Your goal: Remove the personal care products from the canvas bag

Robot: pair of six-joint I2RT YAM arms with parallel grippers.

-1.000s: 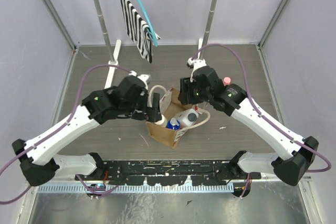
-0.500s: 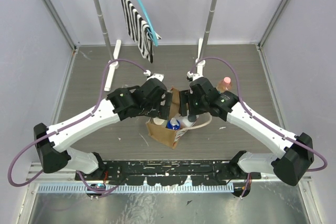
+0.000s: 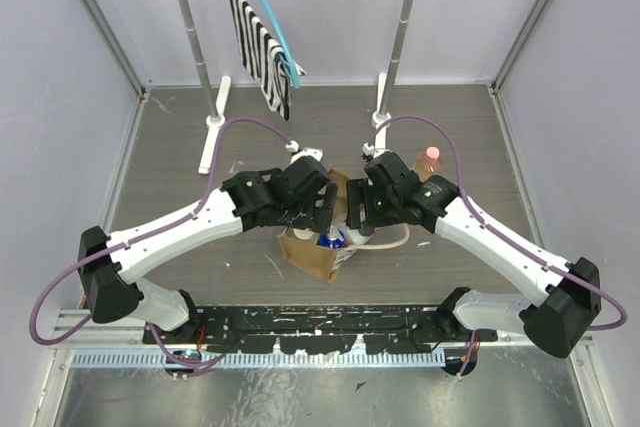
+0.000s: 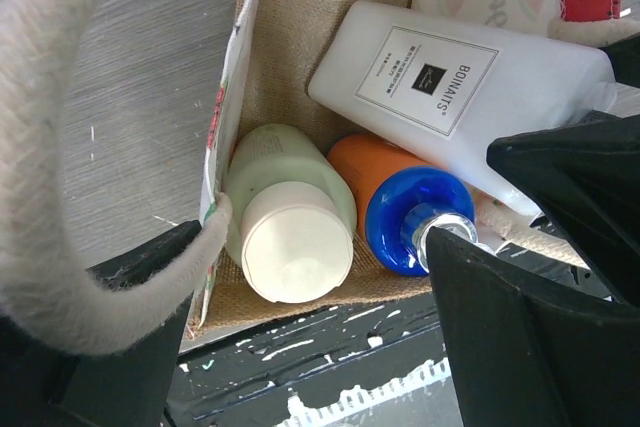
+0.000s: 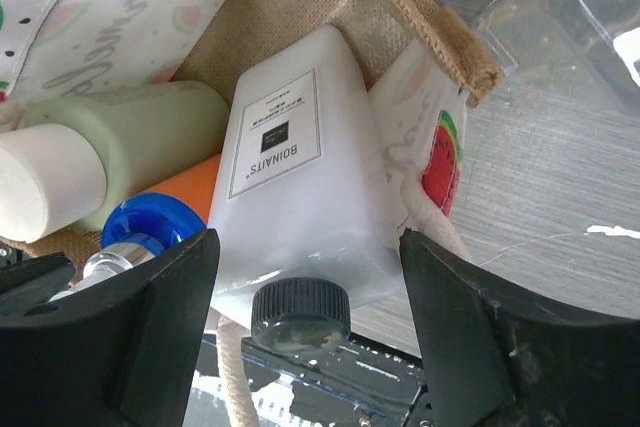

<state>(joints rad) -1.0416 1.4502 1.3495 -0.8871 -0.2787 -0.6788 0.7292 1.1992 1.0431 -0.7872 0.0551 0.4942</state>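
Through the left wrist camera, the left claw (image 4: 315, 237) is spread wide and holds nothing. Straight under it, in the canvas bag (image 4: 290, 7), lies the pale green bottle (image 4: 285, 177), cream cap toward the claw. The orange bottle (image 4: 360, 162) with the blue cap is pressed against it on the right finger's side, and the white squarish bottle (image 4: 450, 82) lies beyond both. Through the right wrist camera, the right claw (image 5: 305, 247) flanks that white bottle's dark-capped end, its fingers so near the sides that I cannot tell whether they press. From overhead, both claws are nose-down at the bag's mouth, and the peach bottle (image 3: 430, 158) stands on the table (image 3: 180, 147), well beyond the right claw. The bottles look light, rigid and slick, so the white one's flat sides seem the surest hold. The soft bag may lift along with it.
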